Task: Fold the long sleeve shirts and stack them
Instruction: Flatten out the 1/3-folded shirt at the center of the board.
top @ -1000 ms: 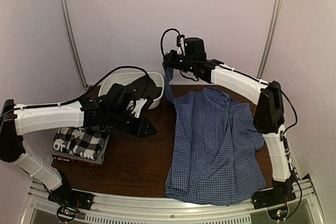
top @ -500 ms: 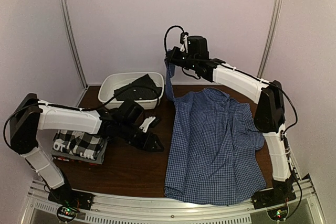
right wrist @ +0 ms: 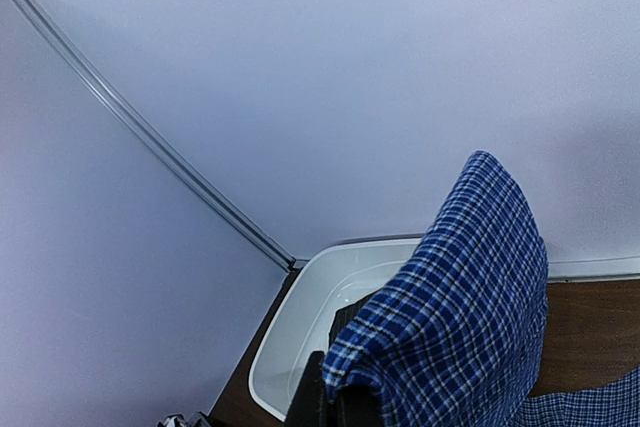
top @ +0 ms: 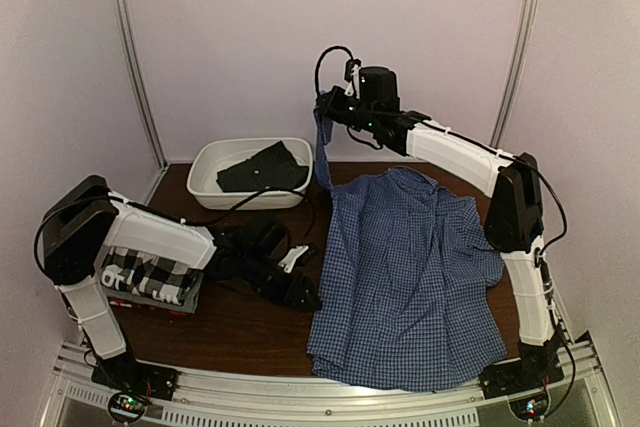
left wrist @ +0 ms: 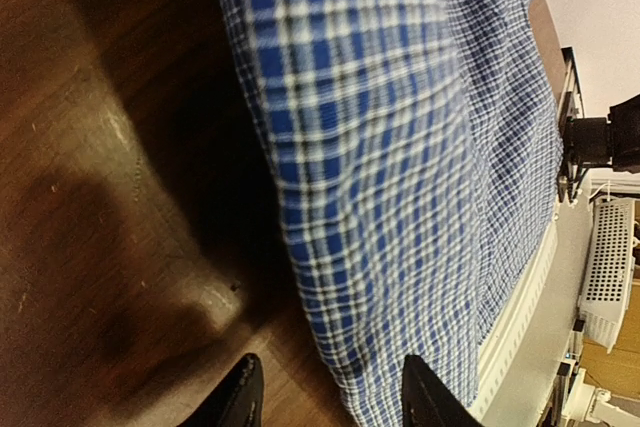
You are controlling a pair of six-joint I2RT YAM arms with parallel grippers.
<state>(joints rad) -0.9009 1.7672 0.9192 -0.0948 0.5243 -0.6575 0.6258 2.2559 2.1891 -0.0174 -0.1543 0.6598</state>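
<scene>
Where the top external view looks down, the blue-and-white fine-check cloth shirt (top: 420, 277) lies spread on the right half of the dark wooden table (top: 250, 332). One sleeve (top: 322, 152) is hoisted clear by the right gripper (top: 333, 112). The left gripper (top: 305, 295) sits low at the shirt's left edge. The folded stack topped by black-and-white plaid (top: 150, 275) rests well apart at left, near the white oval plastic basin (top: 200, 175).

Left wrist view: jaws partly parted and empty, with the shirt's side edge just ahead of the fingertips (left wrist: 245, 397).

Right wrist view: jaws closed tight on the sleeve.

Judgement: the left should bite deep and square on the hem before folding; a shallow bite would likely slip.
</scene>
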